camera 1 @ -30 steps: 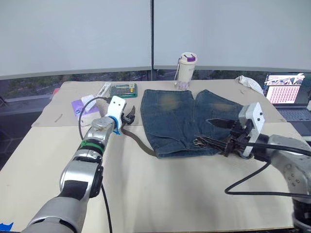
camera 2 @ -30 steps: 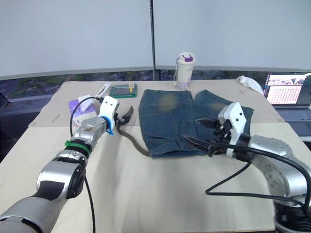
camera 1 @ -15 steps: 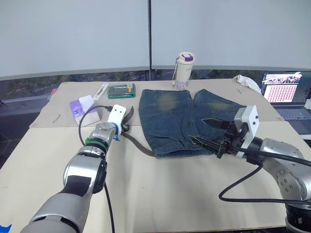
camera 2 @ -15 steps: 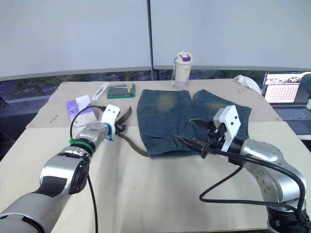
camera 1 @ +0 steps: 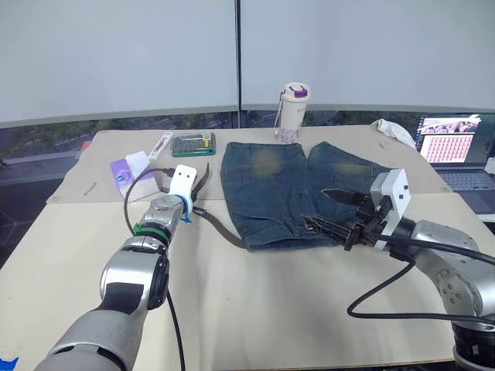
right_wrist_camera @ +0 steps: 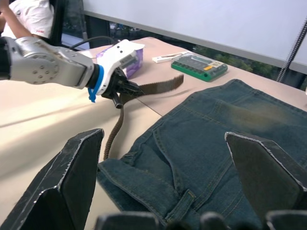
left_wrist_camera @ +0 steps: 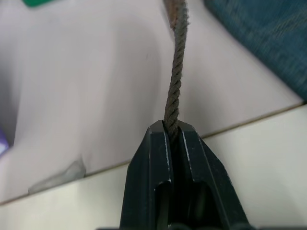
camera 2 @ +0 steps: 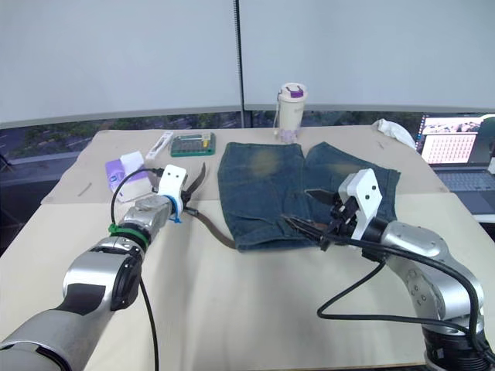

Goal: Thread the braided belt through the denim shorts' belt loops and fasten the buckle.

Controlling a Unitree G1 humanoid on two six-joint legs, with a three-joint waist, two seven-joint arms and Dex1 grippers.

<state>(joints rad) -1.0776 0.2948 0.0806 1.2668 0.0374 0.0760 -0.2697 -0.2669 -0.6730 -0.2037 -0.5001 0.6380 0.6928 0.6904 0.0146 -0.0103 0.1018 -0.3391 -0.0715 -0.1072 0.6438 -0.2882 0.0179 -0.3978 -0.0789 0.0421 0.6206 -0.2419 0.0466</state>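
The denim shorts [camera 1: 286,193] lie flat at the middle of the table, waistband toward me. The braided belt [camera 1: 222,229] comes out from under the waistband's left end and runs left across the table. My left gripper [camera 1: 196,205] is shut on the belt [left_wrist_camera: 175,81], pinching the braid edge-on between its fingertips [left_wrist_camera: 156,143]; the belt's free tip curls up past it [right_wrist_camera: 163,85]. My right gripper [camera 1: 331,210] is open, well above the waistband's right half, holding nothing. A belt loop [right_wrist_camera: 183,203] shows on the waistband. The buckle is hidden.
Along the far edge stand a white cup with a purple lid [camera 1: 293,112], a green box [camera 1: 193,144], a white flat pack [camera 1: 165,141] and a purple pack [camera 1: 125,170]. A white cloth [camera 1: 394,131] and an open laptop [camera 1: 452,147] sit far right. A person's sleeve [right_wrist_camera: 29,17] shows beyond the table.
My left gripper has gone from open to shut, clamping onto the belt left of the shorts. The right gripper stays open over the waistband. The camera shifted a little.
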